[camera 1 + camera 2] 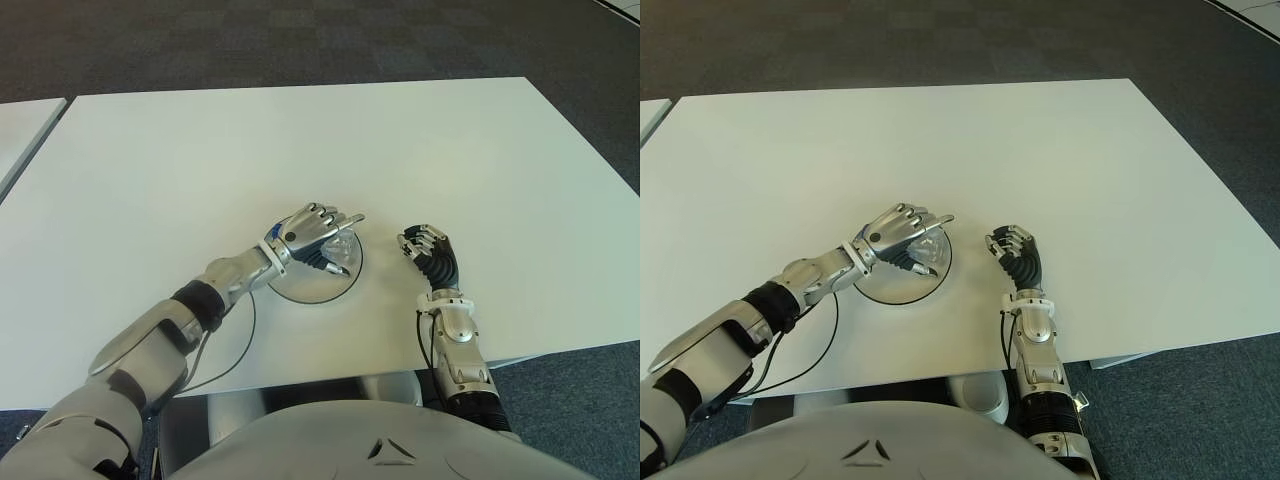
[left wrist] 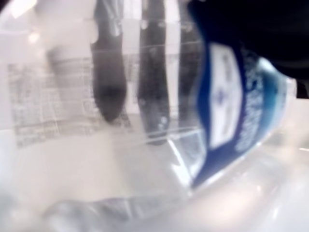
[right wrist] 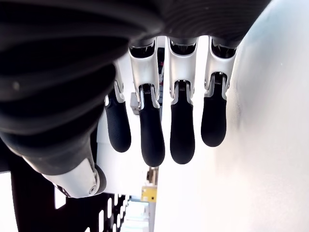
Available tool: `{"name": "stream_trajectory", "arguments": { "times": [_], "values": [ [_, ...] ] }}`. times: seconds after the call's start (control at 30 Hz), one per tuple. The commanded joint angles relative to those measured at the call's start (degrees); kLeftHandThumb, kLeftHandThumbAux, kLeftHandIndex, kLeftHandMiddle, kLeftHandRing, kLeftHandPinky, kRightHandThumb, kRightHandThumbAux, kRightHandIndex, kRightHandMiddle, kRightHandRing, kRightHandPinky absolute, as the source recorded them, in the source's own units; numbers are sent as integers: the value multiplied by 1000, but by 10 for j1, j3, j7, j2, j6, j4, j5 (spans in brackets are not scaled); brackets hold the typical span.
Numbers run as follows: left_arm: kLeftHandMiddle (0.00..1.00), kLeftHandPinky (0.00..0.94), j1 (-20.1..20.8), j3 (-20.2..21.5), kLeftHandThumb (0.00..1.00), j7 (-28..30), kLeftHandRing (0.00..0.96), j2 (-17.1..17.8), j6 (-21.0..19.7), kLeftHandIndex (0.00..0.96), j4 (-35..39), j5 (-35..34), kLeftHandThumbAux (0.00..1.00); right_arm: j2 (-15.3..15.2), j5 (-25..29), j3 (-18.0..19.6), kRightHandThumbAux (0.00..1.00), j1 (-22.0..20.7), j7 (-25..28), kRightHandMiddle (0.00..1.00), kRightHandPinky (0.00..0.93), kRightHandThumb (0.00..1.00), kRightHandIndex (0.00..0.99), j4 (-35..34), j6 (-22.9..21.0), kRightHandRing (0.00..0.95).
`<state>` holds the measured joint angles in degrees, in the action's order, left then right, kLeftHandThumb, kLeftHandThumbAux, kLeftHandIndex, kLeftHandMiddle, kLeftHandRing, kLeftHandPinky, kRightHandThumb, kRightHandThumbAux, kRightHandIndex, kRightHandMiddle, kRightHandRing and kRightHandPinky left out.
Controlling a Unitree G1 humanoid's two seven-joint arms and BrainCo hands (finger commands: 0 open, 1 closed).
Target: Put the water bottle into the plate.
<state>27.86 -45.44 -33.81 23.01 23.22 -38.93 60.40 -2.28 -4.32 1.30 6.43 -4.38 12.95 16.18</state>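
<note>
Water bottle [image 2: 159, 121]: clear, blue-labelled, grasped within left hand [image 1: 312, 236] fingers [image 2: 108, 72], directly over plate [image 1: 300, 288]. Long axis: cannot tell, likely across the palm. Right hand [image 1: 428, 250]: idle beside plate, fingers curled, holding nothing, farther away. Table [image 1: 300, 140]: white.
</note>
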Motion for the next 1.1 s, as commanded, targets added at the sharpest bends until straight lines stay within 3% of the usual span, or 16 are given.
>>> {"name": "stream_trajectory", "arguments": {
  "times": [0.03,0.33,0.53,0.67,0.83,0.93,0.97,1.0,1.1],
  "values": [
    [0,0,-24,-10,181,17,0,8,-3,0,-3,11,286,2,0,0,730,6,-1,520,518,702,429,1,-6,521],
    [0,10,-23,-14,283,-3,0,14,-4,0,3,24,352,2,0,0,730,7,0,511,519,703,429,0,-4,519],
    [0,138,-20,-19,392,-28,7,14,0,0,-3,33,429,1,2,1,730,7,3,513,521,704,429,1,-1,521],
    [46,212,-18,-21,478,-43,72,14,3,14,-6,36,456,1,2,1,730,7,2,516,524,704,430,3,1,523],
    [182,335,-18,-19,565,-49,222,22,-3,141,19,45,458,0,2,1,730,6,3,520,526,704,430,3,1,525],
    [401,510,-22,-14,627,-60,445,25,-13,284,37,54,474,0,2,1,729,6,2,516,514,704,430,3,-2,520],
    [428,531,-23,-12,635,-66,471,24,-16,300,40,55,476,0,1,1,729,5,2,516,513,704,430,3,-3,519],
    [492,576,-24,-11,666,-70,530,24,-18,346,42,55,553,0,1,1,729,5,2,513,510,704,430,3,-4,517],
    [601,659,-28,-3,706,-80,629,20,-17,404,48,48,645,0,0,1,729,5,0,511,510,704,430,2,-7,513]
  ]
}}
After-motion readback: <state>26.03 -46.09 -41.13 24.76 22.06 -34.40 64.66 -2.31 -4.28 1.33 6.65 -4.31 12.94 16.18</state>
